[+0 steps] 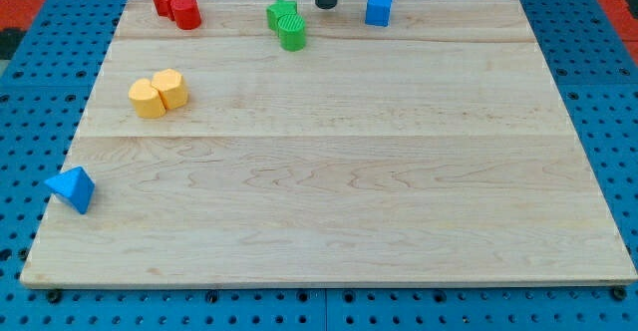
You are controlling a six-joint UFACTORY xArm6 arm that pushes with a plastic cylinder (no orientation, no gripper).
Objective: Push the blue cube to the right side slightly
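- Wooden board (pixel 329 171) lies on a blue pegboard (pixel 30 122), filling most of the frame.
- My tip (pixel 325 7) sits at the top centre edge, holding nothing, touching no block.
- Blue cube (pixel 378 8) stands just right of my tip, apart from it.
- Green blocks (pixel 287 24) sit just left of my tip.
- Red blocks (pixel 176 6) occupy the upper left.
- Yellow blocks (pixel 158 94) sit at left.
- Blue pyramid (pixel 71 188) overhangs the lower left edge.

Our rod comes down from the view's top edge, upright and dark, only its lower stretch showing. My tip (pixel 326 7) sits at the far edge of the counter (pixel 349 171), just beside the blue cube (pixel 378 8), which lies to its right in the view, apart from it.
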